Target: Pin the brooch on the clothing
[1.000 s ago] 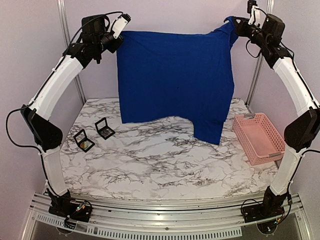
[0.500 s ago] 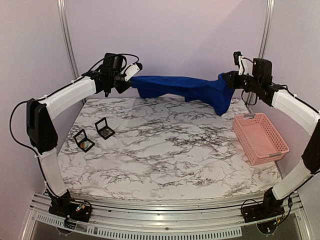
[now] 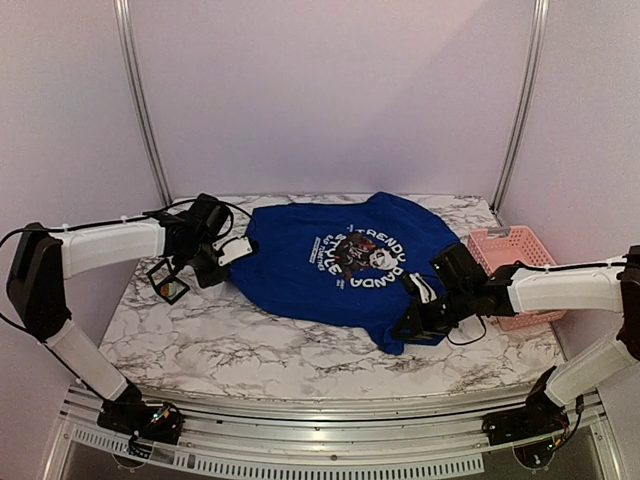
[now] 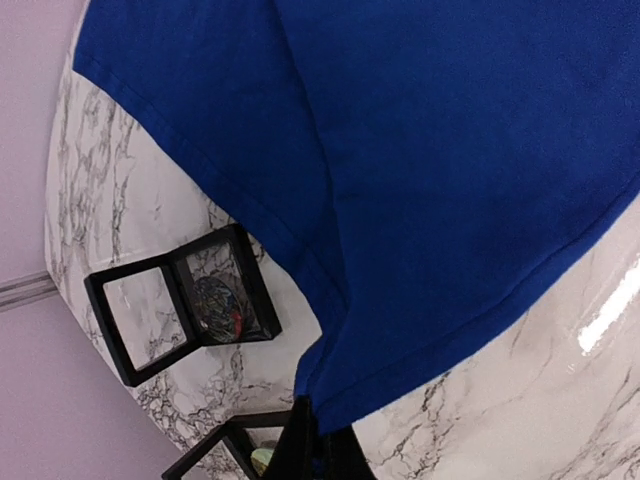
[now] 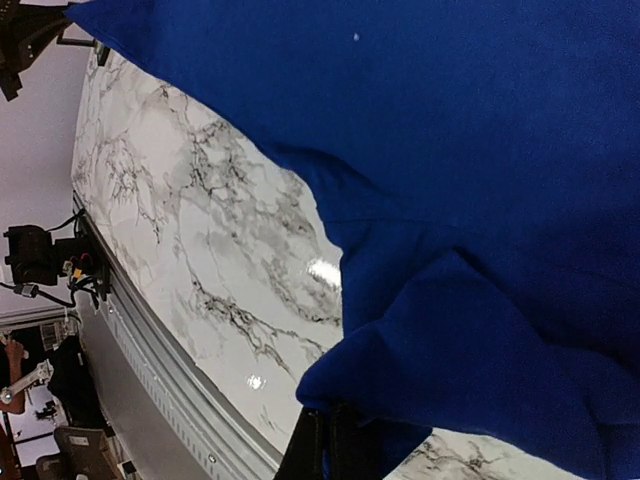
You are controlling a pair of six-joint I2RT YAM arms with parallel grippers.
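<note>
- Blue clothing [image 3: 340, 262] lies flat, print up; laying-out step nearly done.
- Clenched on its corners: left gripper [image 3: 226, 258], right gripper [image 3: 413, 325].
- Next: release, fetch brooch [image 4: 218, 306] from box [image 4: 185, 305] left of clothing.

T-shirt [image 3: 290, 270] flat on table [image 3: 250, 345], box [image 3: 168, 285] just left of it, basket [image 3: 500, 236] at its right

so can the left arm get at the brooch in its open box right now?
Probably not yet. The left tool is shut on the edge of the shirt. The brooch sits uncovered in the open box just beside that edge, clear of the cloth, so once it lets go the way looks free.
</note>
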